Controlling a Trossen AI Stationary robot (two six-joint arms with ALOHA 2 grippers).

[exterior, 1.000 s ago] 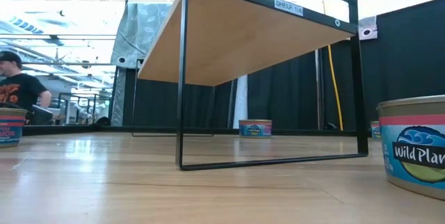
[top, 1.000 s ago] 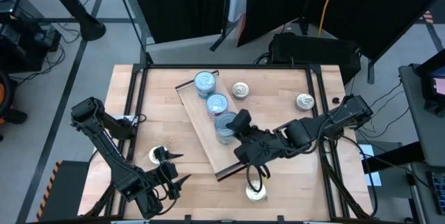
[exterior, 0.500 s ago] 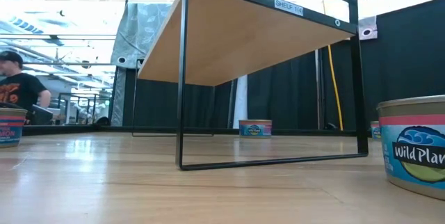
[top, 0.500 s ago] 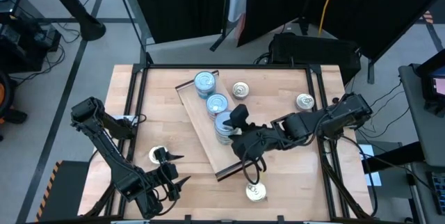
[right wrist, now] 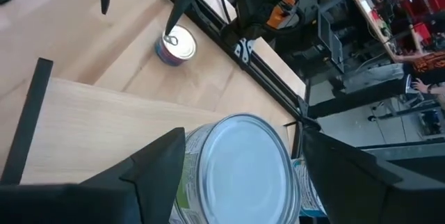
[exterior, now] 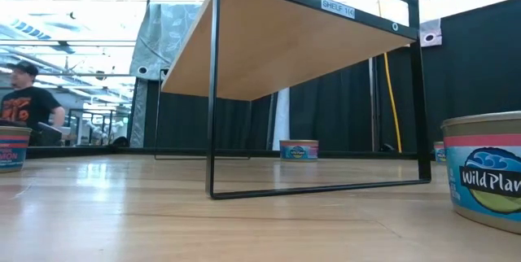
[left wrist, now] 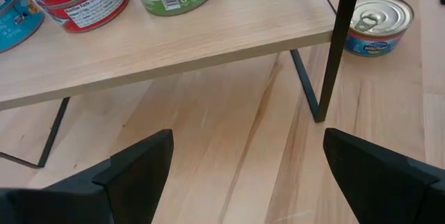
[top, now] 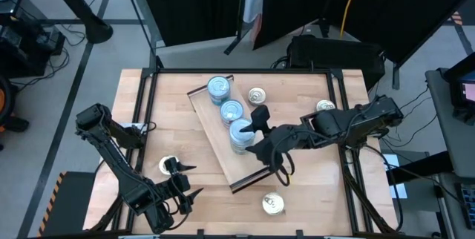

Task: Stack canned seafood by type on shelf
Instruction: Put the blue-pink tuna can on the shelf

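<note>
The shelf (top: 230,165) is a light-wood board on a black wire frame, lying aslant on the table. Three stacks of light-blue-topped tins stand on it (top: 218,87) (top: 231,110) (top: 241,131). My right gripper (top: 258,130) is open at the nearest stack. In the right wrist view its fingers (right wrist: 163,161) stand on either side of the top tin (right wrist: 243,165). Loose silvery pull-tab tins rest on the tabletop (top: 257,96) (top: 325,107) (top: 273,204) (top: 169,165). My left gripper (top: 185,179) waits open at the near left. My right gripper's fingers flank the round wall of the top tin (right wrist: 201,147), slanting down from the table's right side. I cannot tell whether they touch it. The tin sits upright on the stack.
The left wrist view looks down at a slant on the shelf's near end (left wrist: 208,36), its black leg (left wrist: 341,43) and a pull-tab tin (left wrist: 379,22) beyond it. Black rails edge the table (top: 148,113). Bare wood lies between the shelf and the table's left rail. A person (exterior: 24,103) stands in the room behind.
My right arm has swung its wrist toward the table's far and right edges while its gripper stayed beside the nearest stack on the shelf. The tins have not moved. The person in the background has shifted a little.
</note>
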